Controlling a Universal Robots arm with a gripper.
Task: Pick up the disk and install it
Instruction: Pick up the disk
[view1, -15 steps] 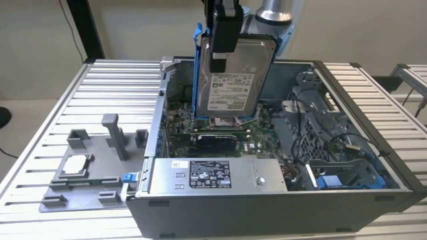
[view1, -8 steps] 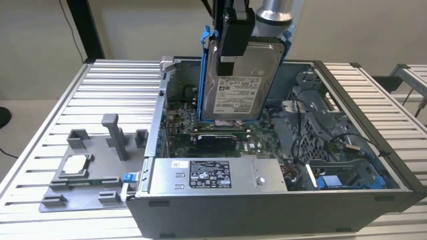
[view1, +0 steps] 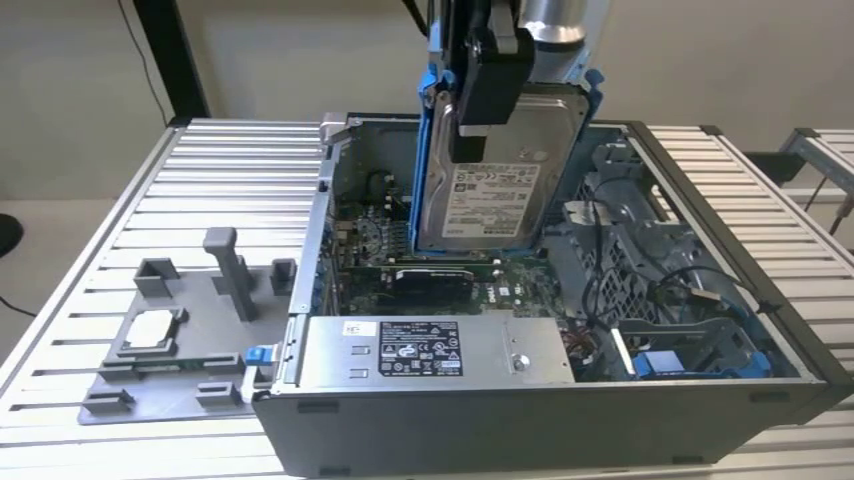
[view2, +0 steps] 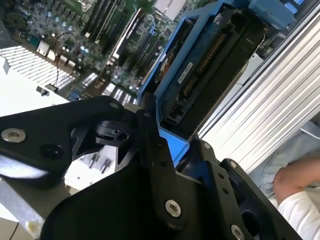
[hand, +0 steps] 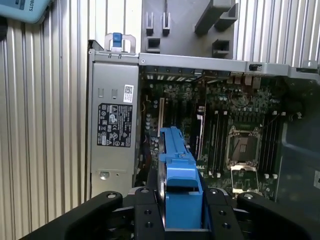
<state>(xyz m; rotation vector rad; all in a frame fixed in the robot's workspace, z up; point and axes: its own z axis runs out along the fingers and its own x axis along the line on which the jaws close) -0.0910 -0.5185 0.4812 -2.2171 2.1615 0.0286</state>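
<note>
The disk (view1: 514, 195), a silver drive with a white label in a bright blue carrier, hangs upright over the middle of the open computer case (view1: 787, 330). My gripper (view1: 478, 125) is shut on its upper part, with one black finger (view1: 483, 85) lying across the silver face. In the first wrist view the blue carrier edge (hand: 181, 182) sticks out between the two black fingers (hand: 146, 217) above the motherboard (hand: 240, 130). The second wrist view shows the disk's underside and connector edge (view2: 205, 60) clamped in the gripper (view2: 167, 150).
A large silver box with a black-and-white label (view1: 420, 350) fills the case's near side. Blue drive-bay parts (view1: 674, 362) sit at the exterior view's right. A grey fixture (view1: 200, 350) with a small silver chip (view1: 150, 328) lies outside. A person's arm (view2: 295, 185) is nearby.
</note>
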